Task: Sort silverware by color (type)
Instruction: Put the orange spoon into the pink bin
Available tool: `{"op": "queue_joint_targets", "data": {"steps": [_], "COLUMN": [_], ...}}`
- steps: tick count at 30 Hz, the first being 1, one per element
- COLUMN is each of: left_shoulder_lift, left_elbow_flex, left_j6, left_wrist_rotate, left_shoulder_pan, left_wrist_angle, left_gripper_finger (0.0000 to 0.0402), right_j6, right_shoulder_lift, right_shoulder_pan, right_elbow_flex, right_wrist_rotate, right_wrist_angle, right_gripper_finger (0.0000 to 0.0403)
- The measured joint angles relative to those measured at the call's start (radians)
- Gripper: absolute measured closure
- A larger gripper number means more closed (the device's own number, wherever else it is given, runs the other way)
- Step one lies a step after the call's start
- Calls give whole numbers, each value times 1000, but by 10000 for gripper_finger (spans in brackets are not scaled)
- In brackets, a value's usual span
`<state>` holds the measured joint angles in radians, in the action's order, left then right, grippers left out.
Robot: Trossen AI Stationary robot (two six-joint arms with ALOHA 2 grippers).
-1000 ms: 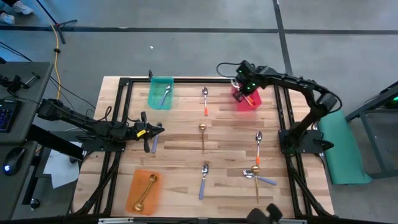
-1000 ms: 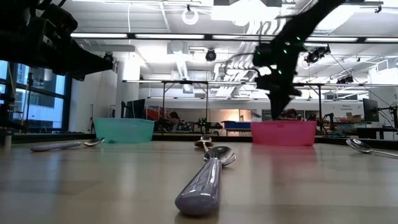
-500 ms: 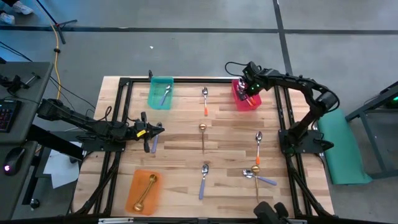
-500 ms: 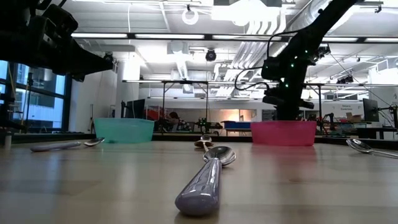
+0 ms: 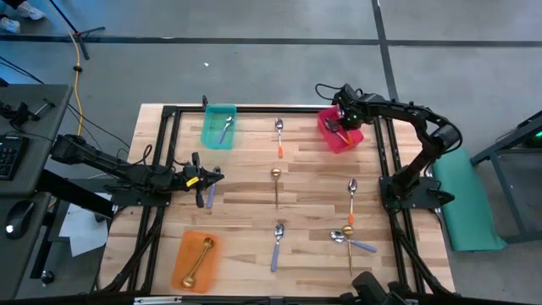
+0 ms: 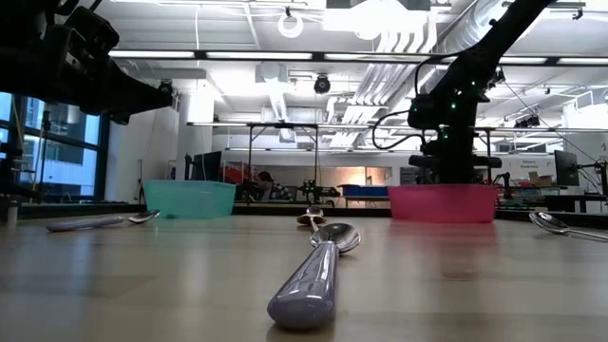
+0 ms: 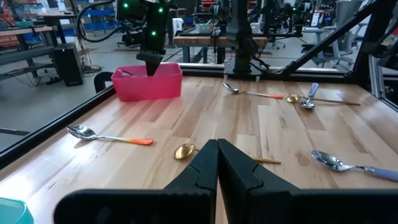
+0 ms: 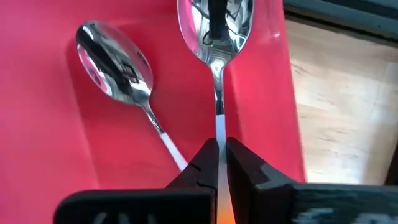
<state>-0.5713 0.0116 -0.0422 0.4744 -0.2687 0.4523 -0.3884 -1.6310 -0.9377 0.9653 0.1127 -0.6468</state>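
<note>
The right hand [image 5: 342,129] was down inside the pink bin [image 5: 349,141] at the far right of the tabletop [image 5: 313,186], its fingers clamped on the handle of an orange-handled spoon [image 8: 217,37] whose bowl lay over the bin's floor beside a second spoon [image 8: 118,65] already lying there. The left hand [image 5: 216,175] hung over the left side of the tabletop with its fingers pressed together and holding nothing, high above a lavender-handled spoon [image 5: 210,194]. Elsewhere, a teal bin [image 5: 218,126] at the far left held one lavender-handled spoon [image 5: 225,128], and an orange bin [image 5: 196,262] at the near left held gold spoons [image 5: 198,258]. Loose on the boards lay an orange-handled spoon [image 5: 279,135], a gold spoon [image 5: 276,184], another lavender-handled spoon [image 5: 277,241], another orange-handled spoon [image 5: 351,199], and a small crossed cluster [image 5: 349,240] at the near right.
</note>
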Motion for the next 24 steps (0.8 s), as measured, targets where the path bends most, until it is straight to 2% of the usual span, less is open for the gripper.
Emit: {"op": "queue_joint_targets", "data": {"steps": [6, 17, 24], "left_shoulder_lift": [0, 0, 0], "left_elbow_flex": [0, 0, 0], "left_j6": [-6, -6, -9], "left_wrist_rotate": [0, 0, 0], "left_shoulder_pan": [0, 0, 0], "left_wrist_angle": [-8, -8, -8], "left_gripper_finger": [401, 401, 401], "right_j6": [-21, 145, 162], "right_shoulder_lift": [0, 0, 0], "right_shoulder_pan": [15, 149, 168], "right_elbow_flex": [0, 0, 0], "right_wrist_rotate": [-5, -15, -15], "right_wrist_angle": [-29, -32, -26], "right_gripper_finger": [403, 403, 388]}}
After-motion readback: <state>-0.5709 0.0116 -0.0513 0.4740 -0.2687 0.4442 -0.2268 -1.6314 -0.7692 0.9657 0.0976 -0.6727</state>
